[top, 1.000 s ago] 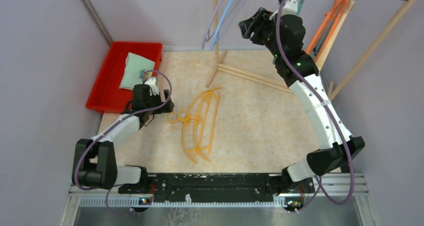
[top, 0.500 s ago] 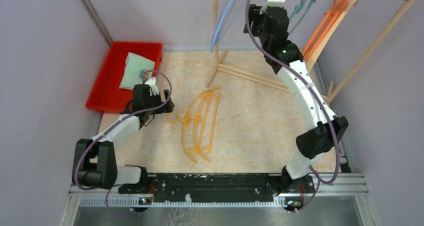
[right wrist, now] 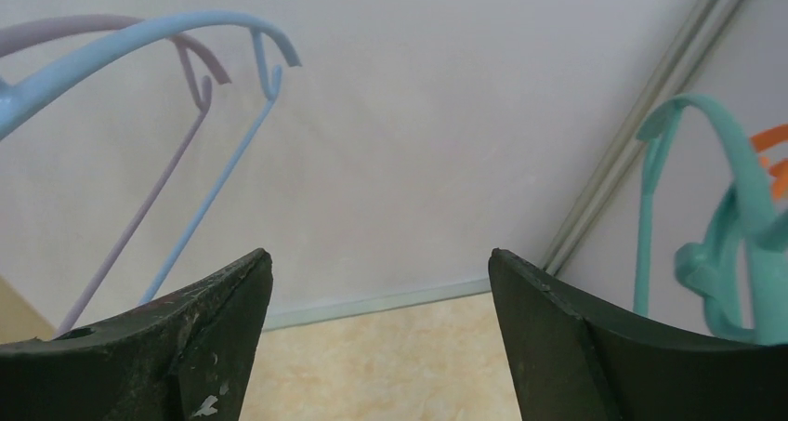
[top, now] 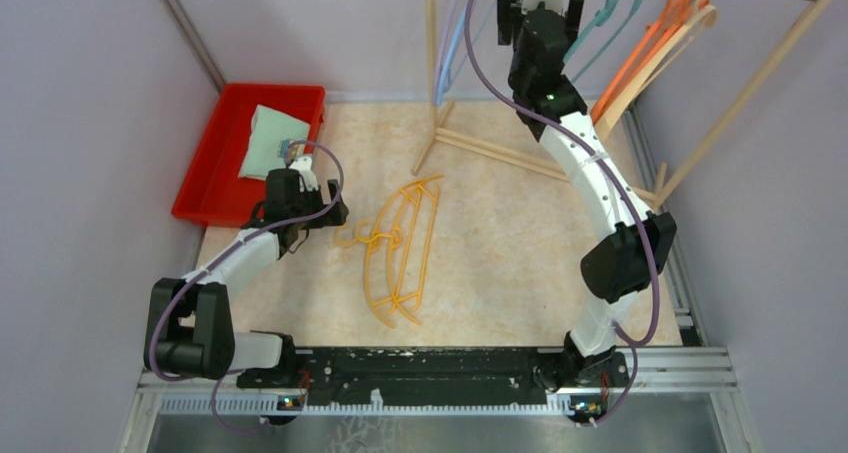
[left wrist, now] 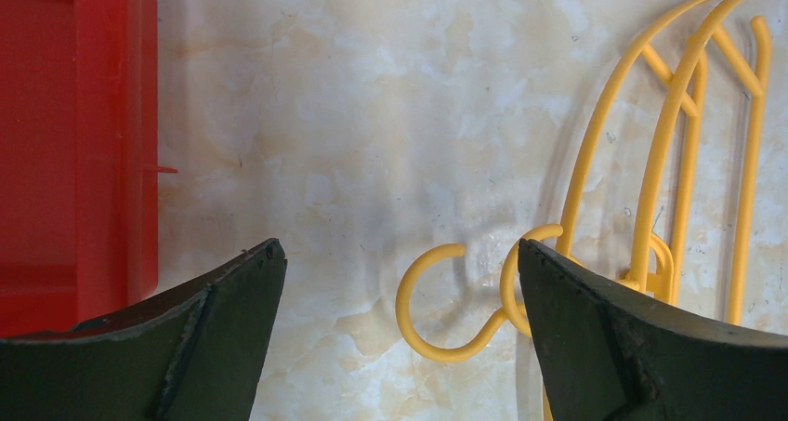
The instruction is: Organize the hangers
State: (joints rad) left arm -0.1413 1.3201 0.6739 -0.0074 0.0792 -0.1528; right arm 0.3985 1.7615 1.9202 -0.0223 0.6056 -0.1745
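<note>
The right arm (top: 600, 188) has moved its gripper toward the back wall over the last second, its elbow drawn inward. The right gripper (right wrist: 379, 258), which earlier faced sideways toward the hanging pair, now points at the back wall with its fingers spread and nothing between them. The light blue hanger (right wrist: 121, 42) and lavender hanger (right wrist: 139, 209) have swung from a leftward slant to nearly straight and now lie outside the left finger, while the teal hanger (right wrist: 739, 156) has come out from behind the arm to just outside the right finger, and the orange hangers (top: 635, 53) beyond it have swung slightly left.
</note>
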